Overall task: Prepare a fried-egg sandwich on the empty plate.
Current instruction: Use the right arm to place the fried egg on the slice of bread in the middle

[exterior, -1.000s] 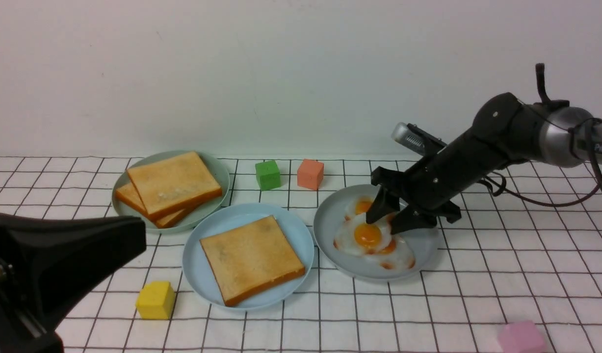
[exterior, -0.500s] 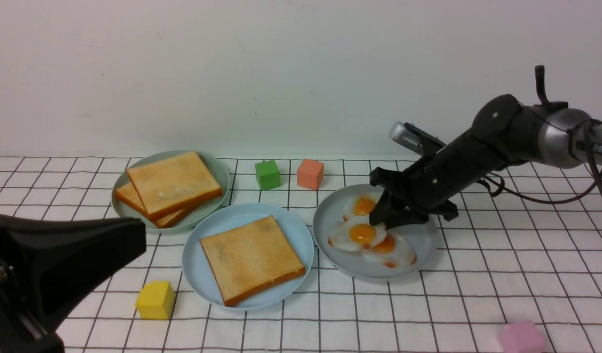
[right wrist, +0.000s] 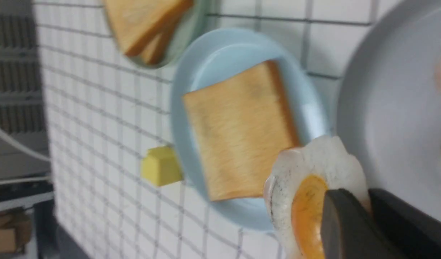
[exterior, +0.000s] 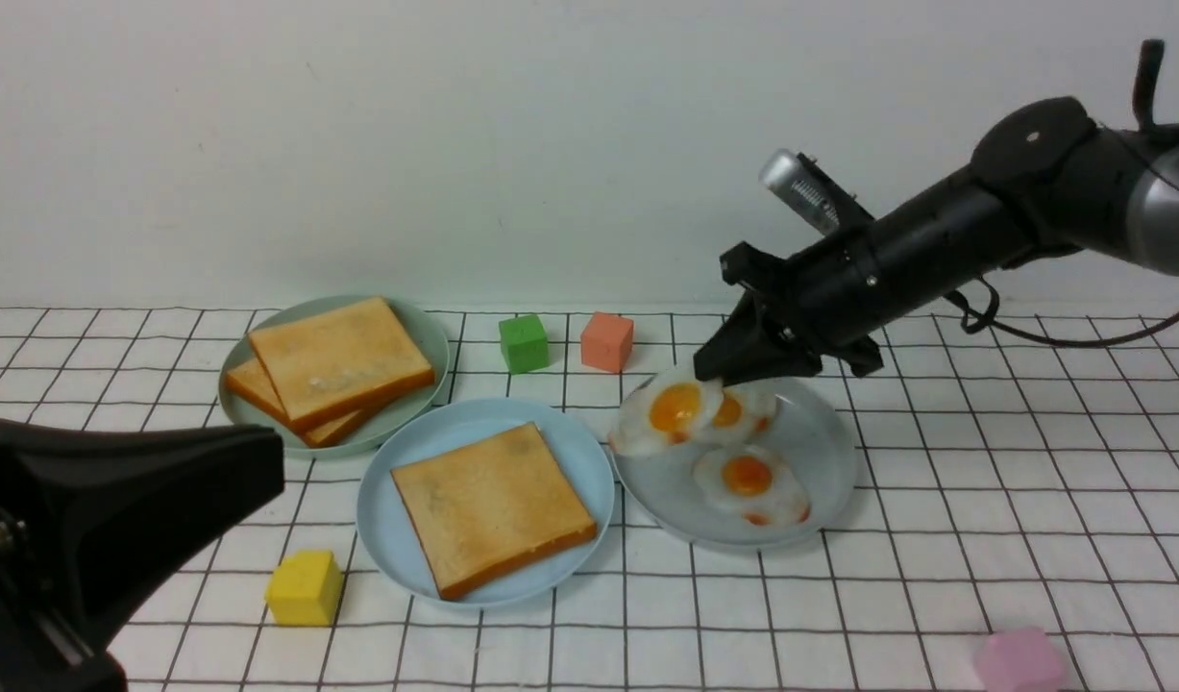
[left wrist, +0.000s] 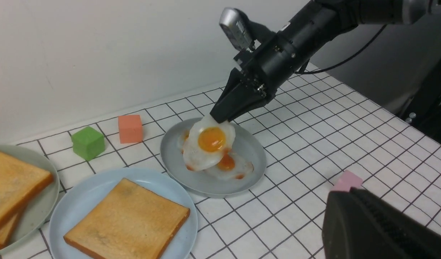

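Note:
The sky-blue plate (exterior: pixel 397 461) holds one toast slice (exterior: pixel 493 505); both also show in the right wrist view, the plate (right wrist: pixel 220 54) and the toast (right wrist: pixel 238 129). My right gripper (exterior: pixel 709 370) is shut on the edge of a fried egg (exterior: pixel 671 411) and holds it tilted above the near-left rim of the grey-blue plate (exterior: pixel 820 452). Two more eggs (exterior: pixel 748 478) lie on that plate. The held egg hangs from the jaws in the left wrist view (left wrist: pixel 209 144). My left gripper (exterior: pixel 262 461) hovers high at the front left, empty. No stacked sandwich is in view.
A pale green plate (exterior: pixel 430 332) at the back left holds two stacked toast slices (exterior: pixel 339 360). Small cubes lie about: green (exterior: pixel 524 342), salmon (exterior: pixel 607 340), yellow (exterior: pixel 304 587), pink (exterior: pixel 1019 660). A white wall stands behind the gridded cloth.
My right gripper closed on the top egg, then rose and moved left, lifting it off the grey-blue plate. The left arm has not moved.

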`<act>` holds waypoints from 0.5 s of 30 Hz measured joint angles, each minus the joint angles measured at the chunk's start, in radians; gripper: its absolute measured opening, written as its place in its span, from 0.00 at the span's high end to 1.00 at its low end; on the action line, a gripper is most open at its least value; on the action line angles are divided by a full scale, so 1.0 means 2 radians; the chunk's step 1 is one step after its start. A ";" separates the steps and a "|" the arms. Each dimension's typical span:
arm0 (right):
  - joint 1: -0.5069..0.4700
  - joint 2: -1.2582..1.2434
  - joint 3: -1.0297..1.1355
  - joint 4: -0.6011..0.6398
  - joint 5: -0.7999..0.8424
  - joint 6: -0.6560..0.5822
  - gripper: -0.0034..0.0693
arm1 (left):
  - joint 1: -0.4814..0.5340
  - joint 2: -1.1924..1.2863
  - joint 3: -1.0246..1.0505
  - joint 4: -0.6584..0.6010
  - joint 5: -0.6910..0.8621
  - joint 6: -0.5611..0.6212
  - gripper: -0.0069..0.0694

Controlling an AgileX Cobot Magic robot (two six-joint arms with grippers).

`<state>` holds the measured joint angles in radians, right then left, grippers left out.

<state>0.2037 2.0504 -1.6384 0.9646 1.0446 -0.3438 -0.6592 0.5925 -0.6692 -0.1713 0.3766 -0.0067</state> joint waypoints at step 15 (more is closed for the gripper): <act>0.112 0.063 0.000 0.093 -0.113 -0.045 0.84 | 0.000 0.029 0.000 0.031 0.054 -0.006 0.93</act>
<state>0.4284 2.1766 -1.6384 1.1499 0.8177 -0.4328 -0.6592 0.6514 -0.6692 -0.1091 0.4846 -0.0186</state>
